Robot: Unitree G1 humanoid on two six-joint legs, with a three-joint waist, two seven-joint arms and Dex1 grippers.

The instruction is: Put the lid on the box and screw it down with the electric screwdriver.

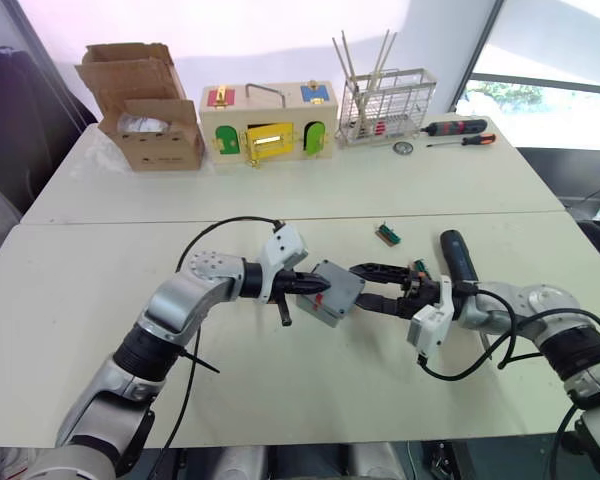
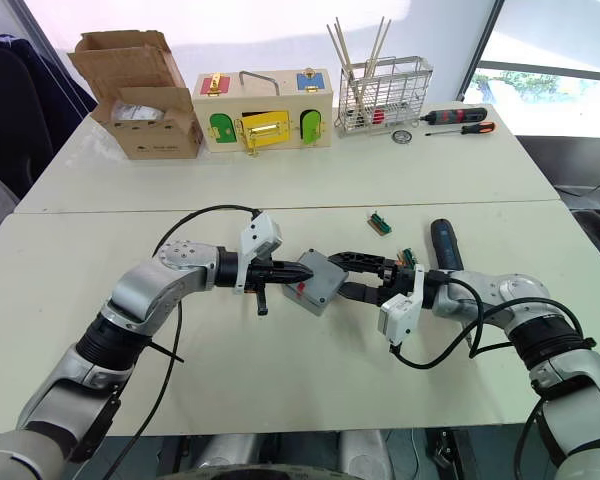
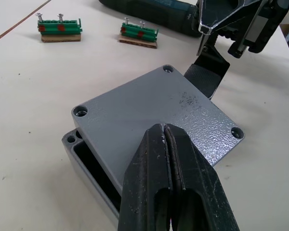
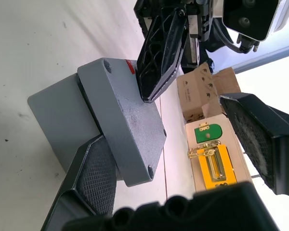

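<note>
The grey lid [image 3: 159, 110] lies on the grey box [image 3: 86, 168] at the table's middle, shifted sideways so one box corner and part of its hollow show. My left gripper [image 3: 164, 131] is shut, its tips resting on the lid's top. My right gripper [image 1: 366, 287] reaches in from the right and is open. One of its fingers [image 4: 94, 178] lies against the box's side under the lid's edge; the other stands apart. The black electric screwdriver [image 1: 458, 258] lies on the table just behind my right wrist.
Two small green blocks with screws [image 3: 59, 29] [image 3: 138, 33] lie beyond the box. Along the far edge stand a cardboard box [image 1: 145, 110], a wooden box with coloured doors [image 1: 268, 125], a wire rack [image 1: 385, 105] and manual screwdrivers [image 1: 458, 130].
</note>
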